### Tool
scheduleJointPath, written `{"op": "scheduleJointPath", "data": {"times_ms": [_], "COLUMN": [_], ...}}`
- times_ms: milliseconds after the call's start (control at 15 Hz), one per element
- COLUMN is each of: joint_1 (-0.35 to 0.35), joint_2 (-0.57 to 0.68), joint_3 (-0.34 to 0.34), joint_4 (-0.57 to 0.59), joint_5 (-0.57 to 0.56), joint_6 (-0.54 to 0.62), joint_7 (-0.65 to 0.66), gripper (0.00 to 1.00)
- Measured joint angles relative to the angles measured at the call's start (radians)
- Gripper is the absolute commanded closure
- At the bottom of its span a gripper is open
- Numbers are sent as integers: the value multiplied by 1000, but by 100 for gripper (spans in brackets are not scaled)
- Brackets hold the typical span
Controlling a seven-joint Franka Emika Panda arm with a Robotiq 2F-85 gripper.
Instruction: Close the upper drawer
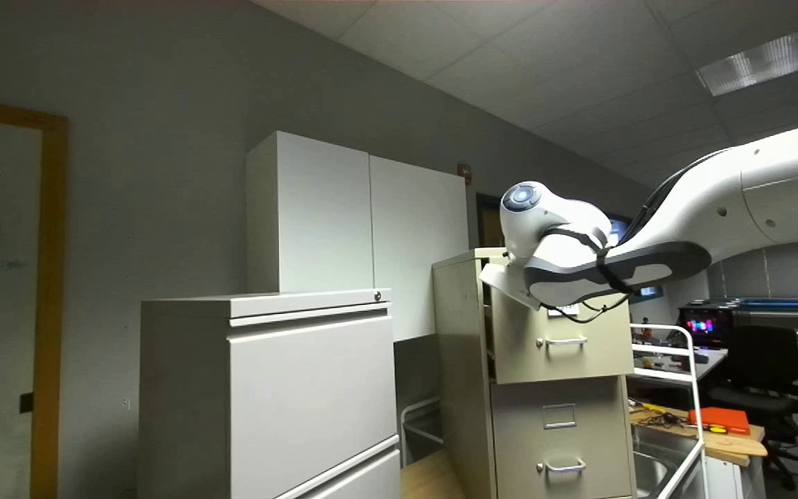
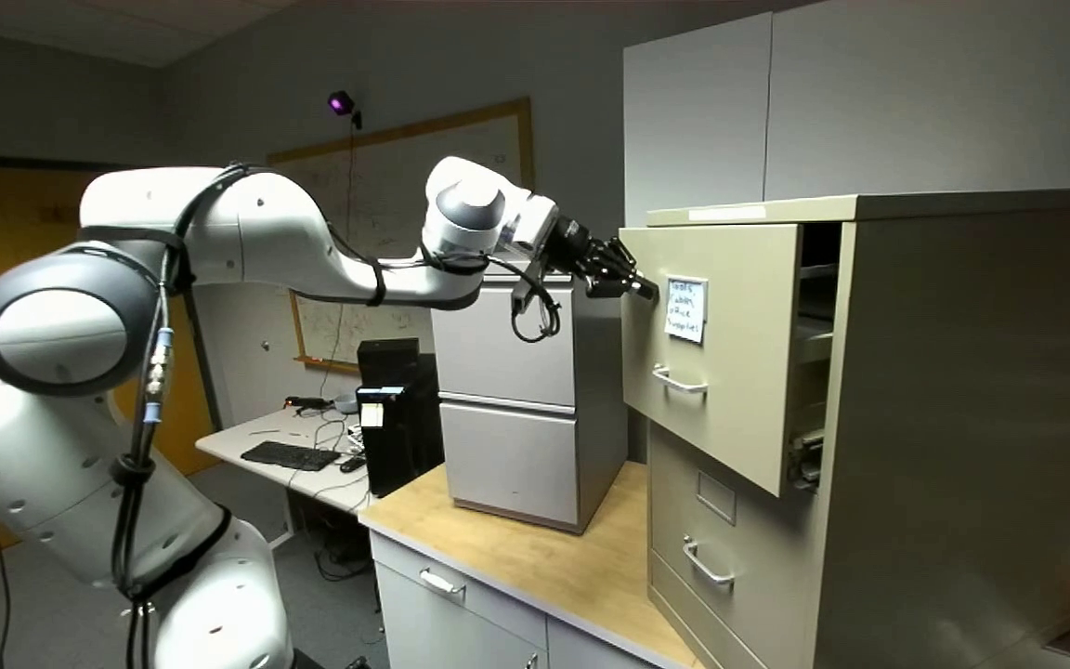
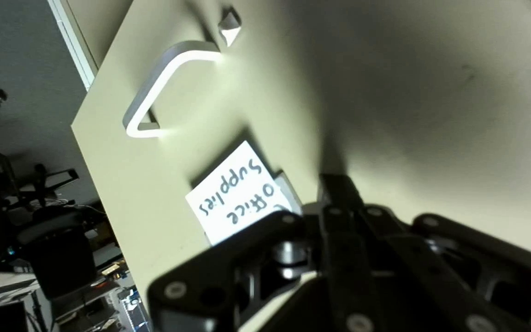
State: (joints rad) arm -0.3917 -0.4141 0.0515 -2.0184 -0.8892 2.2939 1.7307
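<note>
The upper drawer (image 2: 749, 372) of the beige filing cabinet (image 2: 972, 418) stands partly pulled out, with a dark gap between its front and the cabinet body. It also shows in an exterior view (image 1: 603, 357) and fills most of the wrist view (image 3: 247, 97). Its front has a metal handle (image 2: 681, 381) and a white handwritten label (image 2: 685, 308). My gripper (image 2: 646, 290) is shut and empty, fingertips at the drawer front beside the label, above the handle. In the wrist view the fingertips (image 3: 339, 186) meet their shadow on the front; whether they touch is unclear. The wrist hides the gripper in an exterior view.
A lower drawer (image 2: 711, 530) with a handle is closed below. A pale grey cabinet (image 2: 507, 455) stands beside on the wooden counter (image 2: 535, 539). White cabinets (image 1: 371, 229) hang on the wall. A white metal rail (image 1: 693, 388) stands by the filing cabinet.
</note>
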Motion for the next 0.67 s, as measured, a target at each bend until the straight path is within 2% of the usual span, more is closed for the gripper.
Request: {"op": "scheduleJointPath", "data": {"times_ms": [333,667], "joint_1": [76,119], "joint_2": [57,168], "joint_3": [-80,-137], "joint_4": [57,138], "joint_5": [35,132], "joint_6": [13,74], "joint_7": [8,-4], "gripper": [100,100]}}
